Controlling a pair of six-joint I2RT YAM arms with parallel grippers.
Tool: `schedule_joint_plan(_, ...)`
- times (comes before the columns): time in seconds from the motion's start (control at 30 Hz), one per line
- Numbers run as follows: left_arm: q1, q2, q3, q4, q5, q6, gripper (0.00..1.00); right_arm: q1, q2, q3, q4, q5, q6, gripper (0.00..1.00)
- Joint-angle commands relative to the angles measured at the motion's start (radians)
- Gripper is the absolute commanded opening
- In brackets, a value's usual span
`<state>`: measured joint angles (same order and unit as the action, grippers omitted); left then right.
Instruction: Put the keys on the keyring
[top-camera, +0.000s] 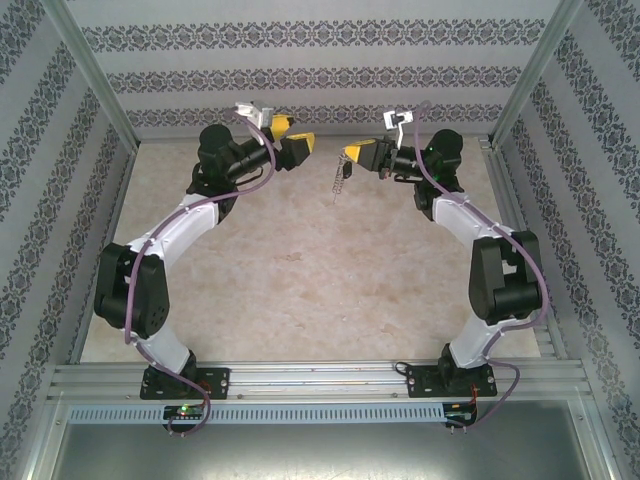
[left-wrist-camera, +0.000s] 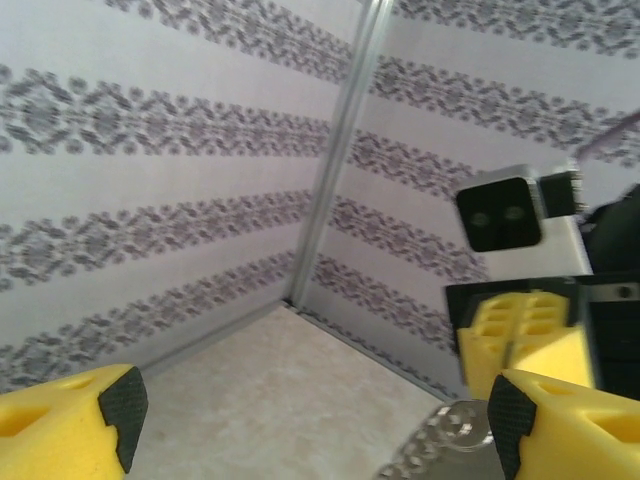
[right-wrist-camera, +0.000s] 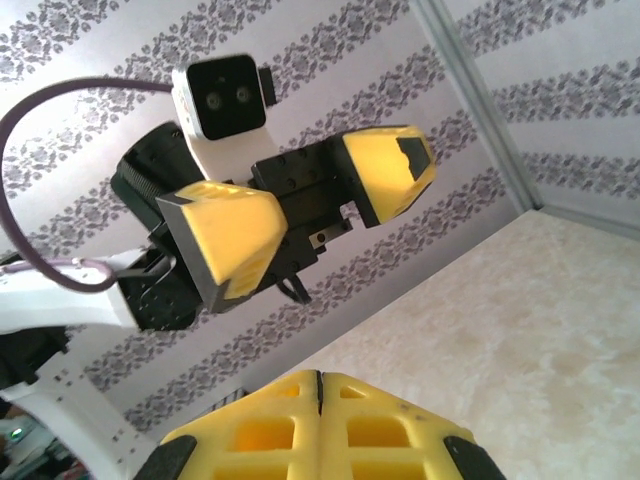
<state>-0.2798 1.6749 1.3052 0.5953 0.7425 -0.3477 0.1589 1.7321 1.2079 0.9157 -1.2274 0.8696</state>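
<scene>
1. Facing each other above the far middle of the surface (top-camera: 300, 290), the two claws sit close together, tip toward tip.
2. Right claw (top-camera: 352, 155): jaws pressed together in its own wrist view (right-wrist-camera: 320, 392). It appears to pinch the top of the keyring (top-camera: 342, 182), which dangles from its tip.
3. Keyring: long axis hanging downward from the right claw, clear of the surface; blurred in the left wrist view (left-wrist-camera: 455, 430). Whether the key is on it cannot be told.
4. Left claw (top-camera: 298, 135): jaws spread wide, nothing between them (left-wrist-camera: 315, 410).
5. Deciding relation: the keyring lies just right of the left claw and lower, so the left arm is the free one nearest it.
</scene>
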Motion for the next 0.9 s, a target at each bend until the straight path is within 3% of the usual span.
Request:
schedule_joint_plan(0.0, 0.008, 0.007, 0.044, -0.081, 0.153, -0.061, 0.88, -0.007, 0.015, 0.052, 0.034, -0.089, 0.035, 0.0)
schedule_joint_plan(0.3, 0.003, 0.054, 0.084, -0.142, 0.275, -0.116, 0.75, -0.009, 0.024, 0.052, -0.015, -0.075, 0.006, 0.0)
schedule_joint_plan(0.5, -0.01, 0.094, 0.09, -0.105, 0.302, -0.17, 0.71, -0.008, -0.005, 0.023, -0.063, 0.007, -0.061, 0.0)
schedule_joint_plan(0.87, -0.054, 0.14, 0.128, -0.117, 0.333, -0.182, 0.64, 0.007, 0.021, 0.001, -0.034, 0.016, -0.065, 0.0)
